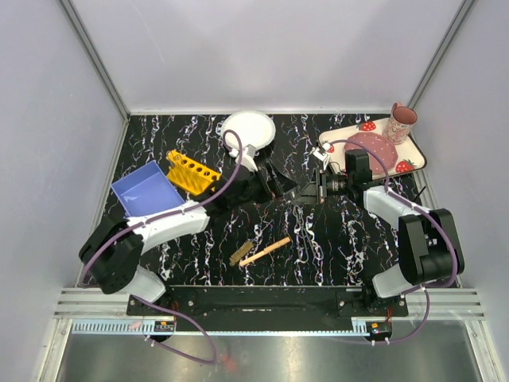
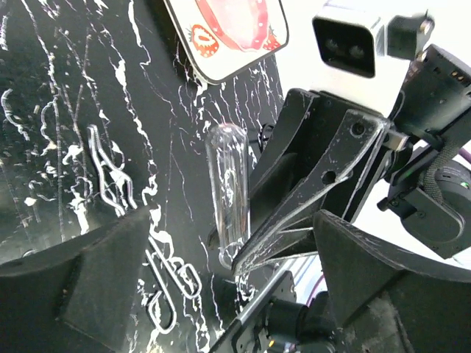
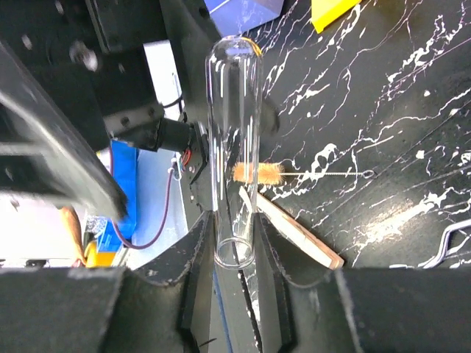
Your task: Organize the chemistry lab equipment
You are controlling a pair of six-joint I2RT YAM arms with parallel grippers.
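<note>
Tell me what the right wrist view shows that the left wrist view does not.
Only the right wrist view shows the brown brush, the wooden stick and a corner of the yellow rack. Only the left wrist view shows the strawberry tray and the white camera on the right arm. Both show the clear tube clamped in the right gripper, above the black marbled table.

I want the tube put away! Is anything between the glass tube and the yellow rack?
Yes. The left arm's open black gripper sits between the clear glass tube, pinched in the right gripper, and the yellow rack with round holes.
</note>
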